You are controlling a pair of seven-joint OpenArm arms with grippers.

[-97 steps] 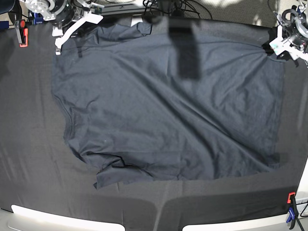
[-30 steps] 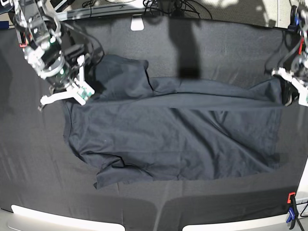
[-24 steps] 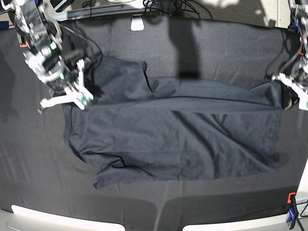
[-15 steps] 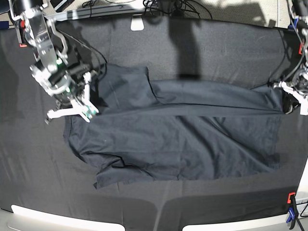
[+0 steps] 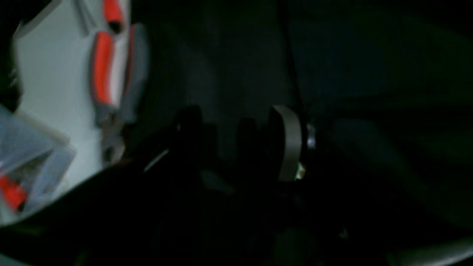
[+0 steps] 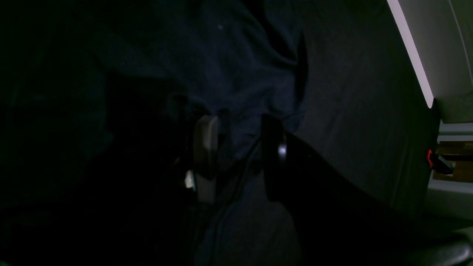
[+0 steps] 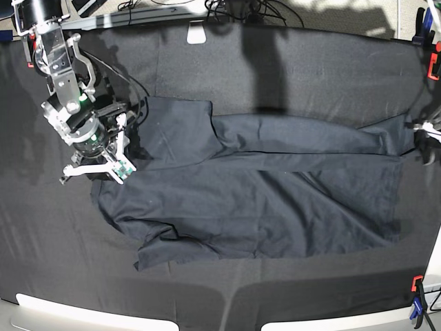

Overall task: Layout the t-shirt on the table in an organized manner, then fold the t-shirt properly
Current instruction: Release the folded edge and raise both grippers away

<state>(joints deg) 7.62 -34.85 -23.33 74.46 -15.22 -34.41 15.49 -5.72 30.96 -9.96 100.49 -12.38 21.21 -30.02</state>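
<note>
Both wrist views are very dark. In the left wrist view only a pale finger (image 5: 289, 142) and a dark one stand out at mid-frame, parted, with nothing between them that can be made out; the cloth beyond is a near-black blur. At that view's upper left a blurred red-and-grey clamp (image 5: 111, 70) lies against a white surface. In the base view the left gripper (image 7: 428, 131) is cut off by the right edge of the frame, only a white tip showing just beside the shirt's corner, and whether it touches the cloth cannot be told.

The right gripper (image 6: 238, 155) shows a pale finger and a black finger standing apart in its wrist view, with dark blue-grey fabric lying past and between them; whether they pinch it cannot be told. In the base view the right gripper (image 7: 96, 165) sits at the left of the frame, its white fingers over the shirt's left edge.

The t-shirt (image 7: 262, 200) lies across the middle of the table (image 7: 310, 62), dark charcoal against the flatter black cloth. Its far part is doubled toward the near side, making a long fold line that runs left to right across the upper half, with a squarish flap at the upper left. The near hem is rumpled at the lower left. A red-and-blue clamp (image 7: 417, 298) grips the table at the lower right corner.
</note>
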